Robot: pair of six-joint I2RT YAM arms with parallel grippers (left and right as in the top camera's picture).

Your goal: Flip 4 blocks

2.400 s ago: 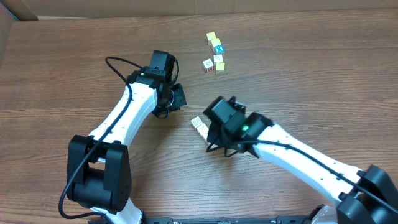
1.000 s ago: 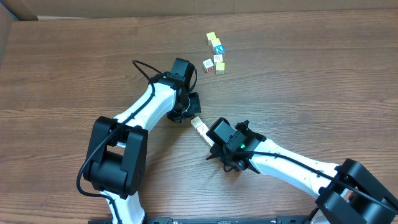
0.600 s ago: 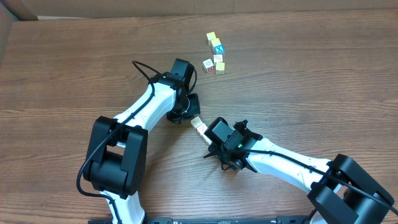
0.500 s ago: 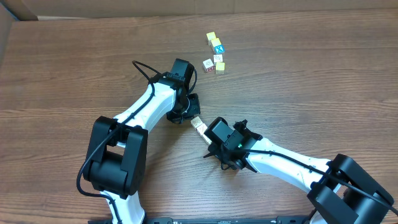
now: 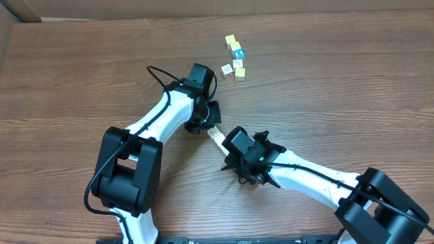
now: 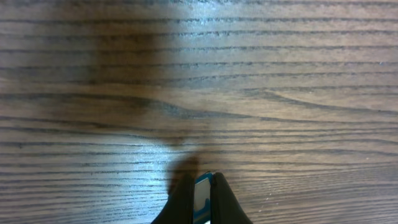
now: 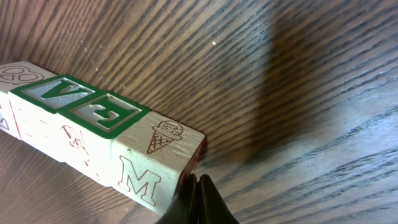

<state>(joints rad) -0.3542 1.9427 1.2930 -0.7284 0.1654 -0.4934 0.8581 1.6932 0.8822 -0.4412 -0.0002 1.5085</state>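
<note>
On the brown wood-grain table (image 5: pixel 339 81) a short row of four cream wooden alphabet blocks (image 5: pixel 216 135) lies end to end near the middle, slanting from upper left to lower right between the two arms. The left gripper (image 5: pixel 211 124) sits at the row's upper-left end and the right gripper (image 5: pixel 226 146) at its lower-right end. From above I cannot tell whether the left one actually touches the wood. In the right wrist view the row (image 7: pixel 93 130) shows its faces clearly: a looped brown outline on the far block, then green-framed letters V and E on the next two. The nearest block has a brown ice-cream cone on top and a red M on its side. The right gripper (image 7: pixel 194 193) has its fingers pressed together into a single point, which rests against the bottom corner of that ice-cream block. In the left wrist view the left gripper (image 6: pixel 202 198) is likewise pinched shut over bare tabletop. A thin blue-and-white sliver shows between its fingers, and I cannot make out what it is. Well apart, toward the far edge, sits a loose cluster of small pale-yellow and white cubes (image 5: pixel 234 59), among them one cube with a white X on a bright blue face (image 5: pixel 237 51).
</note>
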